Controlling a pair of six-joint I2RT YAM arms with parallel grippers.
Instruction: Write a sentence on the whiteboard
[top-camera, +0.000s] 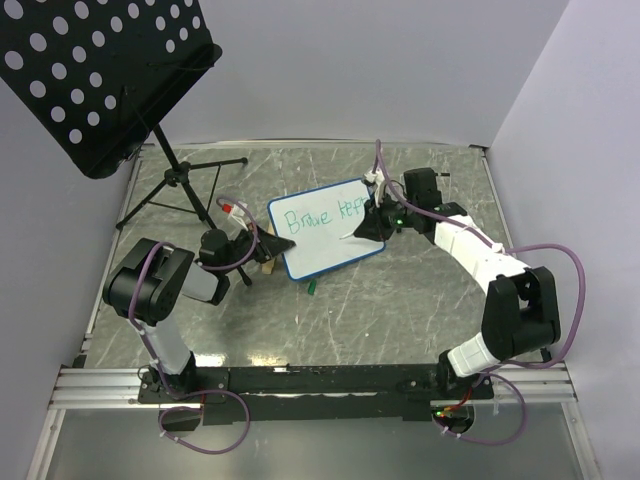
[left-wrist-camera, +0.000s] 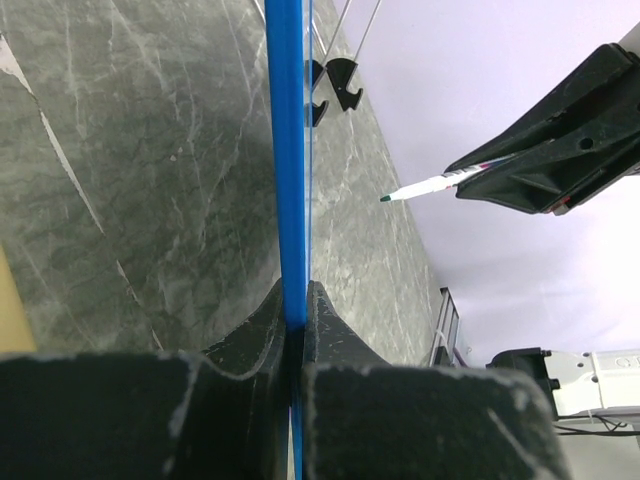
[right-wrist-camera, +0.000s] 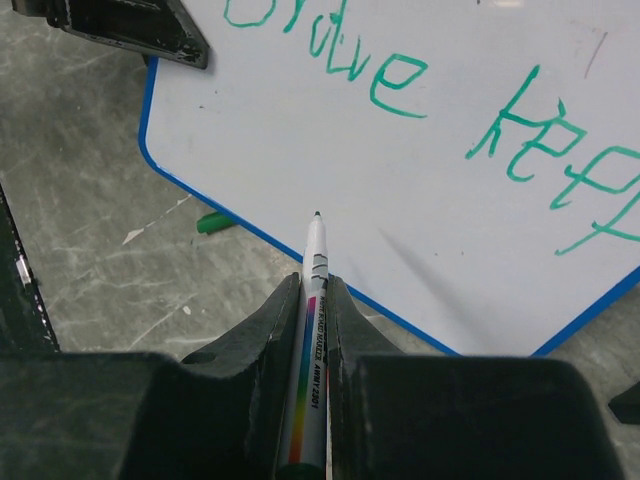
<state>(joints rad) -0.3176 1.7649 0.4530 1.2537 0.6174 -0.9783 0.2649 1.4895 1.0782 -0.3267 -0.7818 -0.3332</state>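
Observation:
The whiteboard (top-camera: 330, 245), white with a blue rim, lies tilted mid-table. In green it reads "Brave keep" (top-camera: 322, 217), also seen in the right wrist view as the sentence (right-wrist-camera: 398, 82). My left gripper (top-camera: 262, 250) is shut on the board's left edge. In the left wrist view the blue rim (left-wrist-camera: 290, 150) runs edge-on between those jaws (left-wrist-camera: 297, 300). My right gripper (top-camera: 376, 222) is shut on a white marker (right-wrist-camera: 314, 262) with a rainbow stripe. Its green tip hangs just off the bare lower board (right-wrist-camera: 330, 150), casting a shadow. The marker (left-wrist-camera: 430, 185) stands apart from the board face.
A black perforated music stand (top-camera: 100, 80) on a tripod (top-camera: 180, 190) fills the back left. A green marker cap (top-camera: 312, 287) lies on the marble table just below the board, also seen as the cap (right-wrist-camera: 214, 221). A small wooden block (top-camera: 268, 266) sits by the left gripper.

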